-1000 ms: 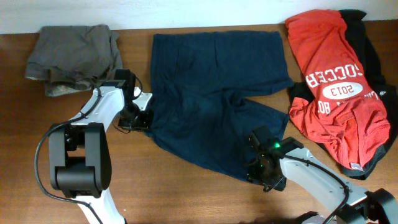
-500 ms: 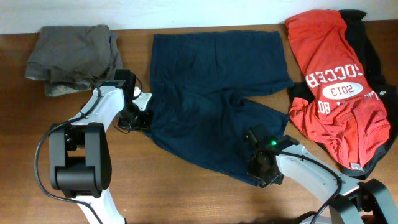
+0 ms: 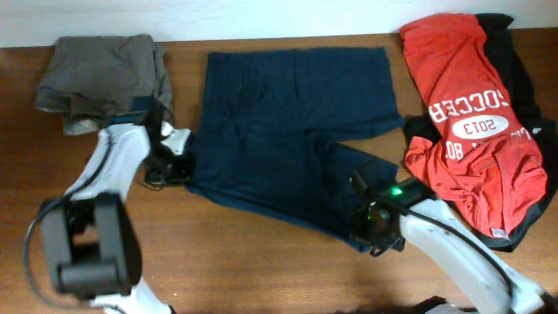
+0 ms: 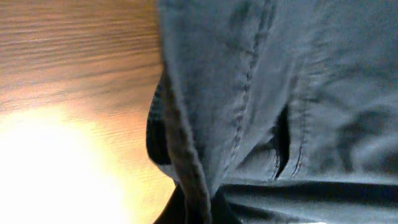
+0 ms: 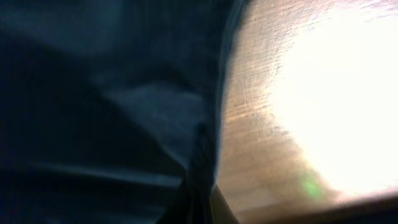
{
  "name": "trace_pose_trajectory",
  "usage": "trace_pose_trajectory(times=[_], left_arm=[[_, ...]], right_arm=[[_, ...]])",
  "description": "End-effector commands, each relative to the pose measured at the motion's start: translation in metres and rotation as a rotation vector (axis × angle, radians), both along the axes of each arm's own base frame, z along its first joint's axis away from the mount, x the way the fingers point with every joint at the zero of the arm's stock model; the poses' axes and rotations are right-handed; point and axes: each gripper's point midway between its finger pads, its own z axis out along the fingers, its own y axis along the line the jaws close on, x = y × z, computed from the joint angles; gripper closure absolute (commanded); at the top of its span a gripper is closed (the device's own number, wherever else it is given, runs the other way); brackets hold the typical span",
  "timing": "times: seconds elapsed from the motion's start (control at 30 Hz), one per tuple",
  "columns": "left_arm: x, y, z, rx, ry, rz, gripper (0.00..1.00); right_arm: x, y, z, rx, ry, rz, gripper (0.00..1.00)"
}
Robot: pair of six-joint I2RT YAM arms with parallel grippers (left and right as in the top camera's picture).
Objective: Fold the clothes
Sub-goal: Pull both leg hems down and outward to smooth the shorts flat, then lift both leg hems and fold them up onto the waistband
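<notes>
Starting at the left, we are holding the left gripper at the outer side edge of the navy shorts. The left wrist view is showing the hem drawn up and running into the jaws, so we are judging them to be pinching cloth, though the fingers themselves are barely showing. The bite is looking thin, so a pull could be slipping it free or lifting one layer only. The grey-brown garment is lying just beside that arm, and a wide swing could be dragging it along.

At the right, the right gripper is sitting on the lower corner of the right leg. Its wrist view is blurring, but the cloth edge is gathering toward the jaws, so we are reading them as pinching there too. If the two arms are pulling unevenly, the fold is likely going askew. The red jersey is lying near enough to be getting caught.

The shorts are lying mid-bench, with the waistband toward the left. They are spreading mostly flat, plain and dark, and creasing around the crotch. The right leg is running diagonally toward the near side.
</notes>
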Motion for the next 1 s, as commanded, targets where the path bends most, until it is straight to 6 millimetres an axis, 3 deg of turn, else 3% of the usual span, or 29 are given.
trace_pose_trajectory(times=[0.0, 0.2, 0.43, 0.6, 0.8, 0.97], left_arm=[[0.002, 0.019, 0.049, 0.034, -0.136, 0.062, 0.99], [-0.012, 0.016, 0.089, 0.039, -0.218, 0.058, 0.99], [-0.031, 0.014, 0.126, 0.041, -0.293, 0.087, 0.99], [-0.056, 0.012, 0.152, 0.044, -0.341, 0.088, 0.99], [-0.075, 0.01, 0.182, 0.048, -0.442, 0.096, 0.99], [-0.076, 0.01, 0.189, 0.05, -0.482, 0.096, 0.99]], right_arm=[[0.016, -0.017, 0.042, -0.083, -0.152, 0.005, 0.96], [0.014, -0.027, 0.089, -0.08, -0.275, -0.009, 0.96], [0.001, -0.039, 0.125, -0.066, -0.38, -0.024, 0.96], [-0.011, -0.044, 0.151, -0.038, -0.46, -0.015, 0.96], [-0.016, -0.048, 0.165, -0.025, -0.517, -0.002, 0.96], [0.006, -0.043, 0.168, -0.05, -0.555, 0.039, 0.96]])
